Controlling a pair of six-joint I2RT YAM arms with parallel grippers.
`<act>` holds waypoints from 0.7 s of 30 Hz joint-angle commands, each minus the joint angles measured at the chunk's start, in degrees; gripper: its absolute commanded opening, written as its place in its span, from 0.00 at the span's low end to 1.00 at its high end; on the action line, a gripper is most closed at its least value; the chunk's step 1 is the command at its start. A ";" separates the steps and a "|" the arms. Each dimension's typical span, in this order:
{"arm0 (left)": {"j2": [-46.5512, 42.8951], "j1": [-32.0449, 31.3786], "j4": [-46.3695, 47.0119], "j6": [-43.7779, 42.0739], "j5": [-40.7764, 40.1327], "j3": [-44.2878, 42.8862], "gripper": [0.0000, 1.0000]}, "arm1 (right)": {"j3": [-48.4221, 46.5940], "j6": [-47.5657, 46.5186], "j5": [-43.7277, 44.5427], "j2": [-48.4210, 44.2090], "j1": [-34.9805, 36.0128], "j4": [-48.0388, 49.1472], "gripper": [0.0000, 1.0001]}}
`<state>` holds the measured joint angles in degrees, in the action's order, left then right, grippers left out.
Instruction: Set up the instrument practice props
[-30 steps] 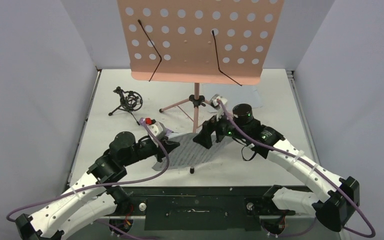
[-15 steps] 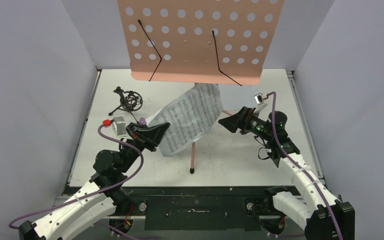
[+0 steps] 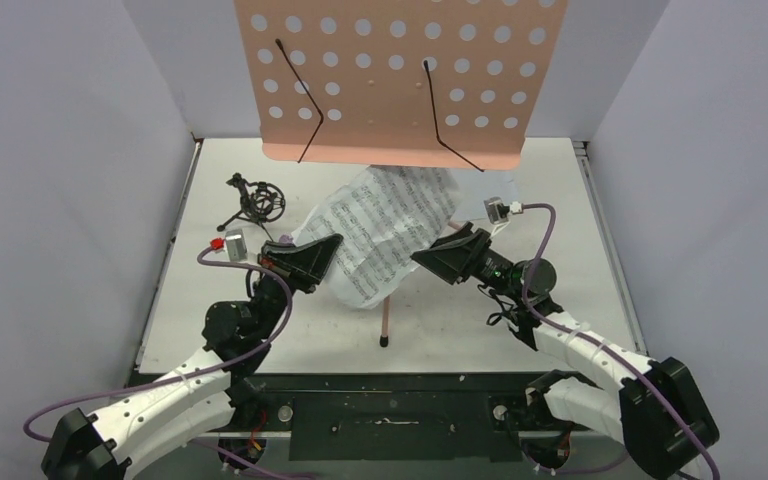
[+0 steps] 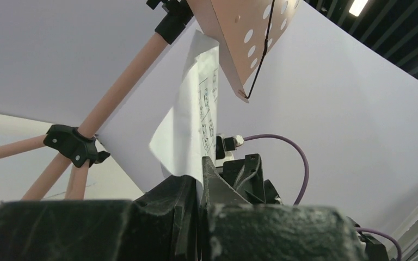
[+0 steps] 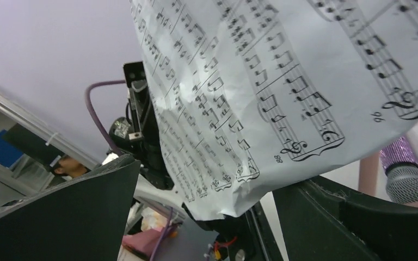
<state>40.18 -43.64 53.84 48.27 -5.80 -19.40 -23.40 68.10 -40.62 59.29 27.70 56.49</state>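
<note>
One big white table [image 3: 560, 210] sits under it all. On it is the pink stand [image 3: 390, 300], with its thin pole going up from the table. Its wide desk [image 3: 400, 80], full of round holes, is up at the top near the back wall.

Next is the page [image 3: 380, 235], white with lots of black notes. It is up in the air, in front of the pole and just under the desk's low edge. It is tilted and bent a bit, and it is not on the desk.

Both arms reach in from the near side. The left gripper [image 3: 332, 248] is at the page's left edge. In its own camera the two fingers [image 4: 209, 182] are pressed tight with the paper stuck between them, so it is pinching the page. The right gripper [image 3: 428, 258] is at the page's right side, low down. In its own camera the fingers [image 5: 71, 217] are spread wide and the page's low corner hangs in the gap. I cannot tell if a finger touches the paper.

Far off at the back left, the little black holder [image 3: 255, 200] stands on the table, well apart from both arms.

Last is the mic [image 5: 408, 174] – purple and sparkly with a grey head. It shows best in the corner of the right camera, down by a pink leg – low under the page
</note>
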 commanded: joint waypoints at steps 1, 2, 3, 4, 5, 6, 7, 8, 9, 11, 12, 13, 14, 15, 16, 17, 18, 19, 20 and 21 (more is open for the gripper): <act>1.38 0.30 8.91 4.73 0.44 0.09 0.00 | -1.38 4.94 5.56 3.77 1.61 17.25 0.93; 1.65 0.27 9.13 5.07 0.64 0.33 0.00 | -1.28 5.75 6.16 4.43 1.68 19.28 0.97; 1.73 0.23 9.29 5.26 0.65 0.64 0.00 | -1.08 6.35 6.78 5.07 1.73 21.03 0.97; 1.76 0.22 9.48 5.71 0.59 1.08 0.00 | -0.70 6.79 7.43 5.33 1.74 22.66 0.91; 1.70 0.27 9.87 6.27 0.13 1.67 0.00 | -0.38 7.05 8.16 5.42 1.82 23.84 0.85; 1.70 0.24 10.36 6.66 -0.36 2.25 0.00 | 0.00 7.08 8.67 5.37 1.80 24.57 0.79; 1.61 0.30 10.84 6.89 -0.77 2.86 0.00 | 0.24 6.87 8.90 5.23 1.81 24.67 0.70; 1.50 0.33 11.03 6.92 -0.94 3.32 0.00 | 0.42 6.61 9.27 5.08 1.87 24.14 0.61; 1.40 0.31 10.99 6.85 -0.96 3.61 0.00 | 0.53 6.16 9.51 4.87 1.84 23.33 0.50; 1.39 0.31 10.45 6.90 -0.81 4.11 0.00 | 0.47 4.88 9.79 4.29 1.83 20.53 0.33; 1.43 0.31 10.06 7.46 -0.58 4.33 0.00 | 0.61 4.30 9.92 4.00 1.83 19.84 0.25; 1.54 0.31 9.68 7.68 -0.10 4.36 0.00 | 0.71 3.87 10.11 3.62 1.83 19.24 0.18; 1.70 0.31 9.28 7.48 0.22 4.32 0.04 | 0.61 3.25 10.04 3.38 1.85 18.34 0.12; 1.80 0.31 8.86 6.87 0.60 4.24 0.14 | 0.37 2.21 9.68 2.98 1.78 16.87 0.07; 1.82 0.32 8.50 5.97 0.89 4.28 0.28 | 0.03 0.94 9.18 2.56 1.82 15.20 0.06; 1.61 0.31 7.89 4.90 1.04 4.47 0.44 | -0.24 -0.43 8.83 1.77 1.75 13.16 0.05; 1.29 0.42 7.31 3.61 1.01 4.72 0.61 | -0.55 -1.98 8.38 0.83 1.63 10.61 0.05; 0.21 0.39 6.10 2.13 0.86 4.90 0.74 | -1.12 -4.25 7.71 -0.21 1.46 7.23 0.05; -1.01 0.41 2.73 0.44 0.16 5.12 0.84 | -1.94 -8.28 6.76 -1.66 1.40 2.58 0.05; -2.50 0.44 -0.56 -1.29 -0.69 5.11 0.90 | -2.77 -11.53 6.32 -3.15 1.31 -2.18 0.05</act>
<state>41.43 -43.57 59.27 52.66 -5.72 -14.59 -23.05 68.27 -32.10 61.17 28.97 66.06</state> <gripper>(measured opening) 0.785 0.061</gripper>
